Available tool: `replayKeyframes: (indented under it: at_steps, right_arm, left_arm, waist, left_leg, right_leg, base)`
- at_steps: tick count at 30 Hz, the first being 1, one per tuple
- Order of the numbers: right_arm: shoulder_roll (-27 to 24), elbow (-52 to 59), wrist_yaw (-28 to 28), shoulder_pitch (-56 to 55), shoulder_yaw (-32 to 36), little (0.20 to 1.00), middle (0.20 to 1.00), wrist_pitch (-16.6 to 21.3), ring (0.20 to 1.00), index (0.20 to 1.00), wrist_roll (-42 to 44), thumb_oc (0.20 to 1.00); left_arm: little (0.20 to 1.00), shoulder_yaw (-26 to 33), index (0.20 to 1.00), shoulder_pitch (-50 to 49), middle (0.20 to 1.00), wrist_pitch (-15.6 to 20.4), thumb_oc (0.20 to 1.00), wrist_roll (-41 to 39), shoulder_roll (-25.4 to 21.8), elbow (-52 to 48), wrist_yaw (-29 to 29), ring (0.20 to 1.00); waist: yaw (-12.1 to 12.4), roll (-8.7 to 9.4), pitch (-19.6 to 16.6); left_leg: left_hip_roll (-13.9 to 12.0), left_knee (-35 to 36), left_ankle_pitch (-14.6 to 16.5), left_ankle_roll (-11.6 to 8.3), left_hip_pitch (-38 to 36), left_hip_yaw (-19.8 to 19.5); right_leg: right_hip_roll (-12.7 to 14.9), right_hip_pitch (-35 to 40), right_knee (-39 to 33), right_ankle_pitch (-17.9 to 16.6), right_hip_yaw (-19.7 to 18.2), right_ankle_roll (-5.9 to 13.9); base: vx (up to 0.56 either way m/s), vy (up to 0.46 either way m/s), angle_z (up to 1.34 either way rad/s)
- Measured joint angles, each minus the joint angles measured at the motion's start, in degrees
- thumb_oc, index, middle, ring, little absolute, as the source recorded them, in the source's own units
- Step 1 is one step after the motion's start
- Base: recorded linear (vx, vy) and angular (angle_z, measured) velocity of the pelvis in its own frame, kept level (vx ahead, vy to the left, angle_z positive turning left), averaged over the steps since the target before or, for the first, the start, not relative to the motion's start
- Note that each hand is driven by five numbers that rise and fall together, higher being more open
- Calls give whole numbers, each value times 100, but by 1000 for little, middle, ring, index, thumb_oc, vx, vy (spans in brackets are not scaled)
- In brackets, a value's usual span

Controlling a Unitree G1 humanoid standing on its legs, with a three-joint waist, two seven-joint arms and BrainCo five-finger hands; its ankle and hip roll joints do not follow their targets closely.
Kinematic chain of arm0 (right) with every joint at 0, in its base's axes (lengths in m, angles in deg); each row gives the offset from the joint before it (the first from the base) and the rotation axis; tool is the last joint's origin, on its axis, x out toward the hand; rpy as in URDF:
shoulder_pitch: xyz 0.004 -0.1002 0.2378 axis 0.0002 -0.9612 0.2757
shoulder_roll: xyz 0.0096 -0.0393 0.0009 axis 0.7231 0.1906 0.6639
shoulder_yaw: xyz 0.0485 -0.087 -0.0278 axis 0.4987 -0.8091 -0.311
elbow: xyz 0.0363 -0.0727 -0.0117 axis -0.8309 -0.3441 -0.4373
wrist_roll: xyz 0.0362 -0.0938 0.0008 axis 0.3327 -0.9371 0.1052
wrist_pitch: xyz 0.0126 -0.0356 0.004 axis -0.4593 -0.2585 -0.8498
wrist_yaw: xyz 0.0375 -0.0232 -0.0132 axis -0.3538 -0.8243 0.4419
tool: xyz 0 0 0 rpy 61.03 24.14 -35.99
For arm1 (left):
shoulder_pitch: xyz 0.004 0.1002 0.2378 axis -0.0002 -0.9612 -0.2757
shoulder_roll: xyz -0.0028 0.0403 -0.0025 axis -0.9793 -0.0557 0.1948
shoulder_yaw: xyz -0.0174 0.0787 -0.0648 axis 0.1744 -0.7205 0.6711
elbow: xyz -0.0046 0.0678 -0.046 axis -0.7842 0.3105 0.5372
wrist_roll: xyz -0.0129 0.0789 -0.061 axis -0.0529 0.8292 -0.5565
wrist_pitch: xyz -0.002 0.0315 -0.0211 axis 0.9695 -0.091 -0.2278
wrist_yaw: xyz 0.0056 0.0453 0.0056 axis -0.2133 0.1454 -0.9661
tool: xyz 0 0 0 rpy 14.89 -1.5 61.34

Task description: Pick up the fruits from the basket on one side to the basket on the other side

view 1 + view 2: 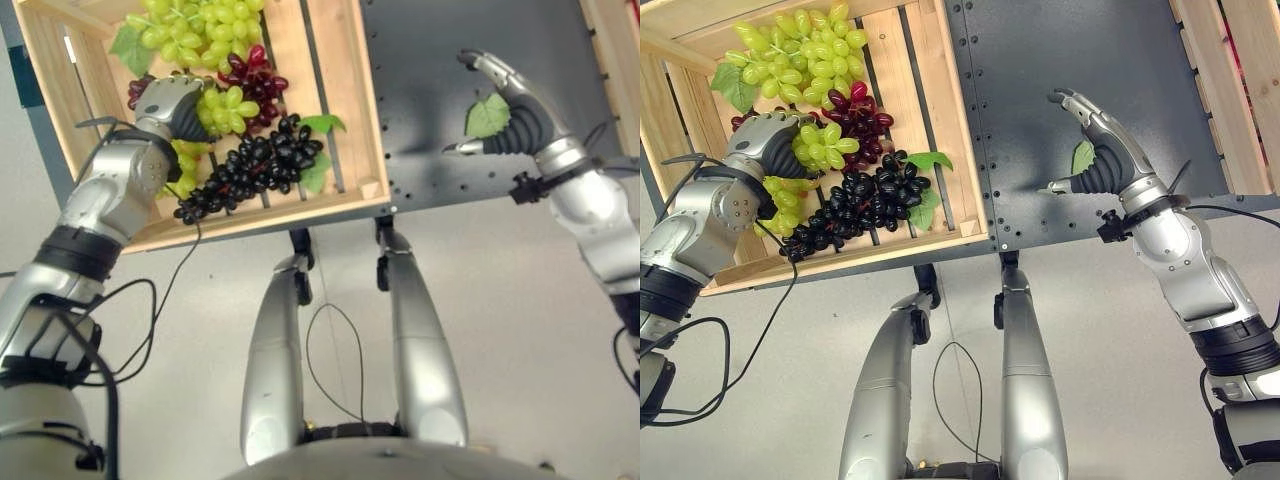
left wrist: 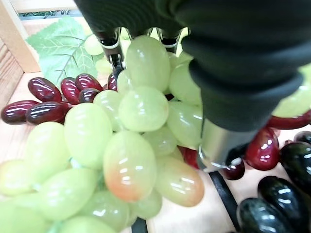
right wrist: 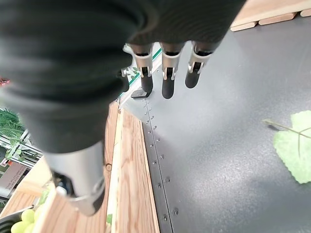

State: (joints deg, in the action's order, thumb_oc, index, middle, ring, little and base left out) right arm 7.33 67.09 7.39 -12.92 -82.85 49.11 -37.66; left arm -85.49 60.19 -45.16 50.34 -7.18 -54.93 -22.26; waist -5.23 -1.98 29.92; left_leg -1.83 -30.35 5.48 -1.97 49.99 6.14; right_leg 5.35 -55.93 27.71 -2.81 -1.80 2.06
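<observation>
While left hand [image 1: 172,103] seemingly clasps green grapes [image 2: 131,145], right hand [image 1: 1102,152] hangs open.

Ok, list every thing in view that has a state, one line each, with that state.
left robot hand: down in the crate, fingers curled round the green grape bunch
green grape bunch: held, resting among the other fruit
black grape bunch: lying loose in the crate
red grape bunch: lying loose, partly under green grapes
wooden crate: holding grapes
right robot hand: open, empty, over the dark table
loose leaf: flat on the dark table
</observation>
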Motion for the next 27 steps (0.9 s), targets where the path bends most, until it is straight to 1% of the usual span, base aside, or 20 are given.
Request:
replayKeyframes:
  at_steps: [5,8,9,11,13,15,16,18,22,23,25,27]
  right_arm:
    - [7,-3,46,-30,-3,1000,1000,-3,1000,1000,0,1000]
    - [26,-30,67,-124,-3,1000,1000,-26,1000,1000,0,1000]
    - [49,-31,82,-203,5,1000,1000,-31,1000,1000,0,1000]
    - [66,-34,103,-347,13,1000,1000,-38,1000,1000,0,1000]
    - [81,-36,129,-457,45,1000,1000,-40,1000,1000,0,1000]
    - [83,-33,184,-576,137,1000,1000,-40,1000,1000,0,1000]
    - [87,-32,196,-628,185,1000,1000,-36,1000,1000,0,1000]
    - [91,-35,203,-735,381,1000,1000,-36,1000,1000,0,1000]
    - [85,-47,210,-902,525,1000,1000,-26,1000,1000,0,1000]
    - [83,-48,212,-969,556,1000,1000,-24,1000,1000,1,1000]
    - [78,-60,219,-1070,587,1000,1000,-19,1000,1000,1,1000]
    - [78,-72,220,-1128,596,1000,1000,-15,1000,1000,2,1000]
  left_arm:
    - [200,183,200,-203,200,-4,200,-350,23,-39,-3,200]
    - [200,389,200,-461,200,2,200,-743,49,-158,-15,200]
    - [200,622,200,-753,200,17,200,-1055,72,-351,-3,200]
    - [200,765,200,-1137,200,33,200,-1390,70,-558,18,200]
    - [200,964,200,-1501,200,113,200,-1714,76,-759,78,200]
    - [200,1255,200,-1996,200,244,200,-2248,66,-1058,185,200]
    - [200,1343,200,-2097,200,262,200,-2339,62,-1135,220,200]
    - [200,1759,200,-2652,200,417,200,-2740,-29,-1523,243,200]
    - [200,2216,200,-3238,200,618,200,-3381,-114,-1790,235,200]
    - [200,2235,200,-3346,200,630,200,-3467,-127,-1808,232,200]
    - [200,2420,200,-3704,200,714,200,-3808,-95,-1954,222,200]
    - [200,2459,200,-3866,200,750,200,-4071,-82,-2015,222,200]
  waist:
    - [1,-2,-1]
    - [6,-6,-3]
    - [5,-9,-3]
    - [15,-12,-3]
    - [34,-16,-3]
    - [93,-18,-3]
    - [117,-21,-2]
    - [200,-27,0]
    - [268,-43,-8]
    - [310,-57,-13]
    - [318,-68,-17]
    - [320,-71,-19]
  left_leg:
    - [2,100,-6,3,-124,4]
    - [7,217,-22,-1,-248,4]
    - [16,320,-41,-7,-362,8]
    - [30,499,-94,-11,-558,6]
    - [60,680,-169,-19,-742,-1]
    - [91,885,-226,-24,-952,-4]
    - [96,916,-234,-28,-992,-5]
    - [105,1012,-253,-30,-1128,-12]
    - [126,1166,-316,-26,-1419,-21]
    - [126,1191,-328,-26,-1459,-32]
    - [147,1293,-362,-27,-1582,-69]
    - [168,1312,-380,-30,-1641,-89]
  right_leg:
    - [2,103,-59,3,2,-5]
    - [4,219,-142,-14,12,-29]
    - [10,316,-216,-16,15,-30]
    - [45,481,-298,-14,56,-34]
    - [63,637,-407,-17,86,-36]
    - [79,811,-520,-16,111,-38]
    - [80,839,-538,-16,110,-38]
    - [85,961,-578,-5,123,-39]
    - [100,1207,-601,22,151,-32]
    - [108,1250,-607,26,162,-29]
    - [136,1353,-611,42,197,-22]
    - [144,1417,-610,49,224,-24]
  base:
    - [0,0,0]
    - [0,0,0]
    - [28,9,3]
    - [32,1,5]
    - [26,0,7]
    - [32,7,4]
    - [34,11,-1]
    - [28,1,2]
    - [32,-9,7]
    - [41,-12,7]
    - [38,2,12]
    - [42,-2,10]
